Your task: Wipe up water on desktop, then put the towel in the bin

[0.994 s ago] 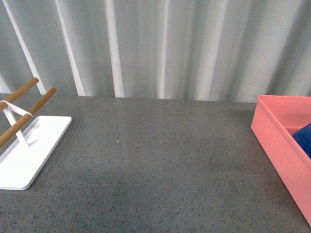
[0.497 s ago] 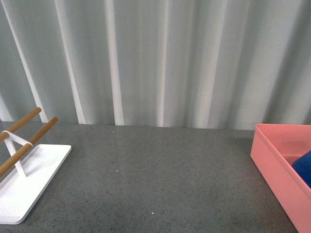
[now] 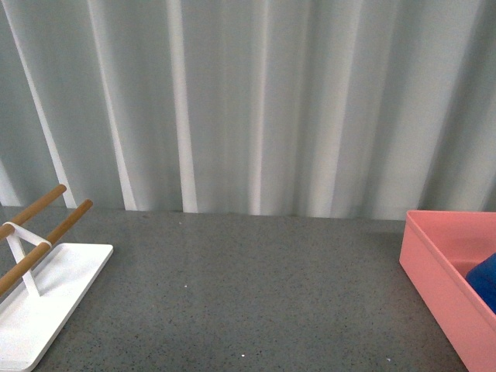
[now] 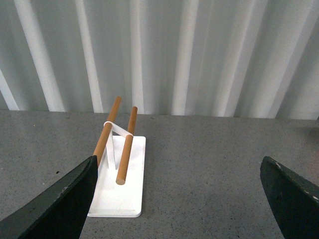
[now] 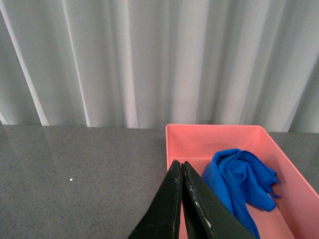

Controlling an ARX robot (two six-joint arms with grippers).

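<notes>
The blue towel (image 5: 242, 181) lies crumpled inside the salmon-pink bin (image 5: 219, 133). In the front view the bin (image 3: 434, 287) sits at the right edge of the dark grey desktop (image 3: 248, 294), with a corner of the towel (image 3: 484, 283) showing in it. My right gripper (image 5: 180, 164) is shut with nothing between its jaws, its tips over the bin's near-left wall. My left gripper (image 4: 179, 167) is open, its dark fingers (image 4: 65, 199) wide apart above bare desktop (image 4: 199, 169). Neither arm shows in the front view.
A flat white tray-stand (image 3: 46, 294) with two wooden bars (image 3: 39, 225) stands at the left of the desktop; it also shows ahead of the left gripper as the stand (image 4: 119, 184). A pale pleated curtain (image 3: 248, 101) hangs behind the table.
The front camera's view has tilted upward: the desktop, stand and bin sit lower in frame and more curtain shows. The objects themselves have not moved.
</notes>
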